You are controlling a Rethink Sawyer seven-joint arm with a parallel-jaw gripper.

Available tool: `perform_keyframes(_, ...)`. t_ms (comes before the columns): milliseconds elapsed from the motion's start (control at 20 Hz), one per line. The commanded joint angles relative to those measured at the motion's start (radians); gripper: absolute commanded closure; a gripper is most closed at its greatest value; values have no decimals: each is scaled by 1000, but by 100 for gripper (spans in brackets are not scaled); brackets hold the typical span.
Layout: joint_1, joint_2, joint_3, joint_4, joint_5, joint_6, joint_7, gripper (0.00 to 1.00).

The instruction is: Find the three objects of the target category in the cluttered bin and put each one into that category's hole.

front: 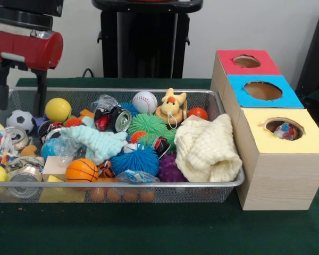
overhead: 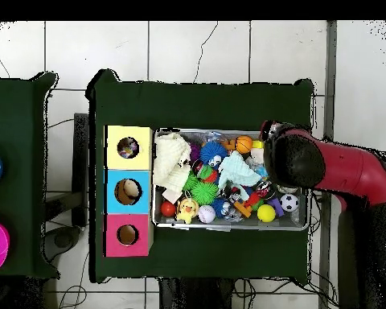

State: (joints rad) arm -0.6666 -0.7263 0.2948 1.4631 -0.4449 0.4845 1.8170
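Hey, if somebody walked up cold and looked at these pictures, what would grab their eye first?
Probably the wire bin, heaped with bright balls, crushed cans and cloths, a big cream waffle-knit cloth slumped at its end nearest the boxes. Beside that end stand three boxes topped red, blue and yellow; a polka-dot cloth shows inside the yellow box's hole. The red arm hangs over the bin's opposite end.

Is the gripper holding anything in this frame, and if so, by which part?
No, it is holding nothing. In the front view the gripper reaches down at the far end of the bin, and the overhead view hides it under the arm. No polka-dot cloth shows in its grasp.
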Motion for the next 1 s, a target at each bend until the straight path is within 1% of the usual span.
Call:
perform_keyframes(50,-34,75,137,144,-81,-53,-172,0)
perform_keyframes(150,-55,71,151,159,-93,-72,-171,0)
perform_keyframes(350,-113,79,186,175,-112,-79,-196,0)
perform_keyframes(650,-204,91,256,166,-137,-33,-257,0)
perform_keyframes(850,-239,110,290,161,-166,-27,-264,0)
perform_keyframes(1000,-246,110,297,166,-184,-42,-237,0)
